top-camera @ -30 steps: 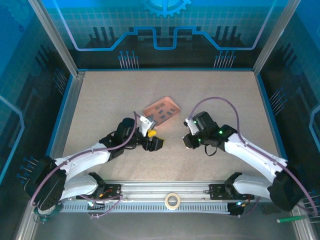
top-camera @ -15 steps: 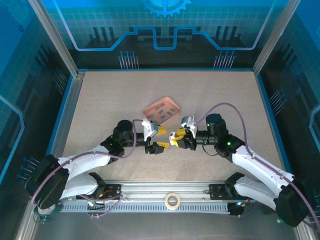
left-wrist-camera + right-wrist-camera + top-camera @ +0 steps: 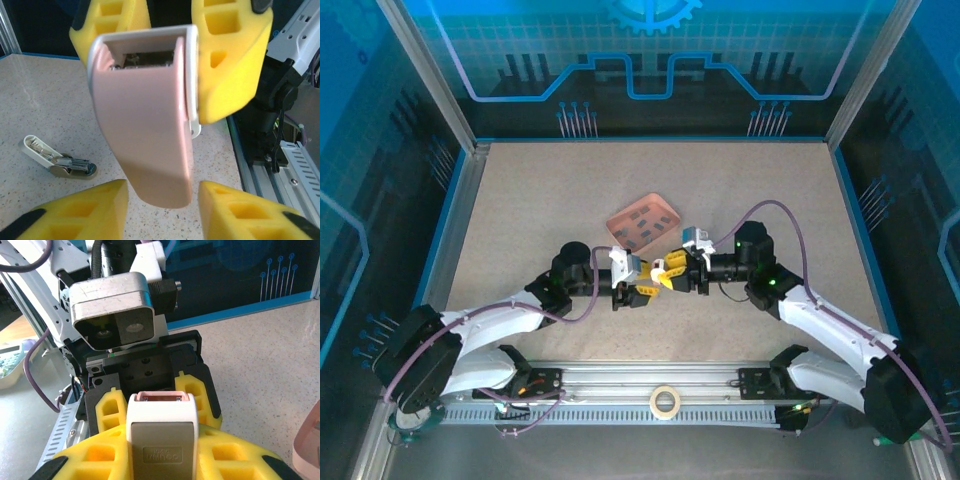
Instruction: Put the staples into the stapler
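Note:
The stapler (image 3: 145,125), pink on one face and white and grey on the other (image 3: 161,430), hangs level above the table with my right gripper (image 3: 161,460) shut on it. My left gripper (image 3: 162,210) faces it head on. Its yellow fingers (image 3: 75,210) stand either side of the stapler's free end with a thin gap on each side, so it is open. From above, the two grippers meet nose to nose, left (image 3: 638,287) and right (image 3: 667,274). The staples (image 3: 642,224) lie as dark strips in the salmon-pink tray (image 3: 663,207) just behind them.
A small white and metal part with a spring (image 3: 57,160) lies on the table left of the stapler. The tray's corner (image 3: 307,440) is close on the right. A tape roll (image 3: 666,402) sits on the front rail.
My right gripper swung round and carried the stapler leftward to the left gripper. The left jaws came in from wide to narrow round the stapler's end.

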Controlling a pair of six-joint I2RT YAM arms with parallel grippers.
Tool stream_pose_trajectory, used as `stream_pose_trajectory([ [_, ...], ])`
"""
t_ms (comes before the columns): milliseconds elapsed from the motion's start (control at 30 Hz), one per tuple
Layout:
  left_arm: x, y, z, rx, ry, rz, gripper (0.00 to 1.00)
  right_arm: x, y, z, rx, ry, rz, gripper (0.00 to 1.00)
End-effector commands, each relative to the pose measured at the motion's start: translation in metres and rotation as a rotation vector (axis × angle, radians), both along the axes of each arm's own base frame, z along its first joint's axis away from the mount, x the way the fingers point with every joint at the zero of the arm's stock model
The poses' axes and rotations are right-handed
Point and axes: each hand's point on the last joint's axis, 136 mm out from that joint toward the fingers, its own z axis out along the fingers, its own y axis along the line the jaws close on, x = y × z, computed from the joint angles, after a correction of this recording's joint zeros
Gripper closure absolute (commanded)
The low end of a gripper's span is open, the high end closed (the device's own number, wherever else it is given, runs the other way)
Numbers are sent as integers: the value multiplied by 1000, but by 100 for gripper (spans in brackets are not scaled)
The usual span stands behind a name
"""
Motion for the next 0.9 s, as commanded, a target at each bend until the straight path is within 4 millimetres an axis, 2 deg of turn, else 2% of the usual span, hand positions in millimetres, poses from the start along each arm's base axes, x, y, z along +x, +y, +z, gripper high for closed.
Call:
stream_pose_trajectory([
  [0, -6, -5, 14, -22, -43, -52, 64, -1, -1, 8, 36, -28, 25, 86],
  [100, -8, -5, 15, -17, -37, -59, 71, -2, -4, 2, 26, -11, 15, 82],
  [133, -7, -5, 16, -13, -32, -59, 73, -1, -5, 0, 21, -5, 7, 78],
  [200, -8, -4, 15, -3, -22, -59, 77, -2, -9, -6, 6, 11, -4, 64],
  [300, -10, -4, 16, 10, -12, -65, 80, -5, -15, -16, -28, 38, -16, 58],
  [400, -11, -3, 15, 19, -7, -67, 81, -7, -20, -19, -46, 45, -19, 58],
  [433, -11, -3, 15, 21, -6, -68, 82, -9, -20, -17, -44, 44, -12, 60],
  [500, -11, -4, 15, 21, -5, -71, 83, -9, -21, -16, -43, 47, -6, 73],
  [533, -11, -4, 14, 25, -1, -68, 83, -7, -21, -16, -47, 50, -16, 77],
  [600, -3, -2, 12, 42, 4, -21, 78, 1, -25, -24, -86, 97, -79, 76],
  [700, 14, 4, 5, 90, 19, 91, 65, 9, -34, -41, -159, 222, -187, 68],
  [767, 17, 7, -2, 129, 26, 112, 58, 10, -42, -51, -194, 318, -258, 63],
  [867, 25, 10, -7, 165, 49, 166, 52, 11, -63, -72, -288, 492, -435, 59],
])
